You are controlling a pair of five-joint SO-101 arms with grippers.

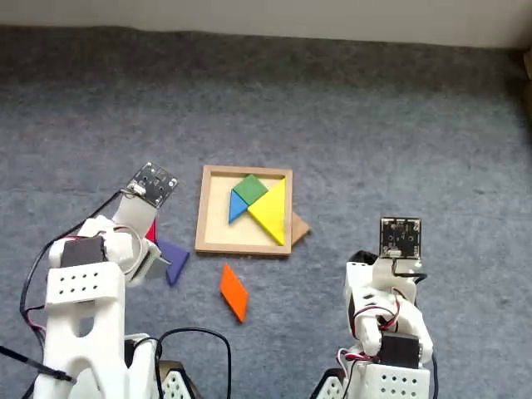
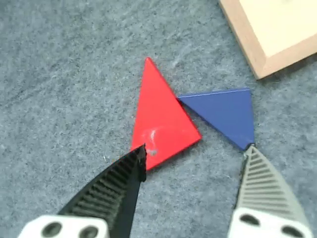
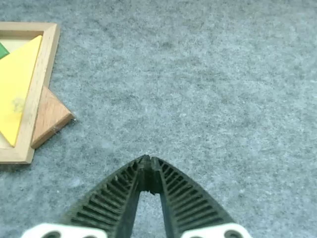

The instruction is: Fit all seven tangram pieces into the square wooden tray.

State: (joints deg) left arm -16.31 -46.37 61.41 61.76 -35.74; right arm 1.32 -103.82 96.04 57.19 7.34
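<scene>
Grey felt surface (image 1: 374,125) bearing the wooden tray (image 1: 202,212), partly filled. We judge the current step to be taking the red triangle (image 2: 161,126), which lies flat near the tray's corner, touching the blue triangle (image 2: 225,114). Its long axis and sharp tip point away from the left claw (image 2: 194,151), spread open over its near corner; next, centre, descend, close. Right claw (image 3: 148,166): clenched, empty.

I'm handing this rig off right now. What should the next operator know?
The left end effector is open over the red triangle and dark blue triangle, which lie on the carpet beside the tray.
The right end effector is shut over bare carpet, holding nothing.
Done: green square, light blue triangle and yellow triangle are in the tray.
Left: those two, the orange parallelogram, and the brown triangle against the tray's outer edge.
</scene>
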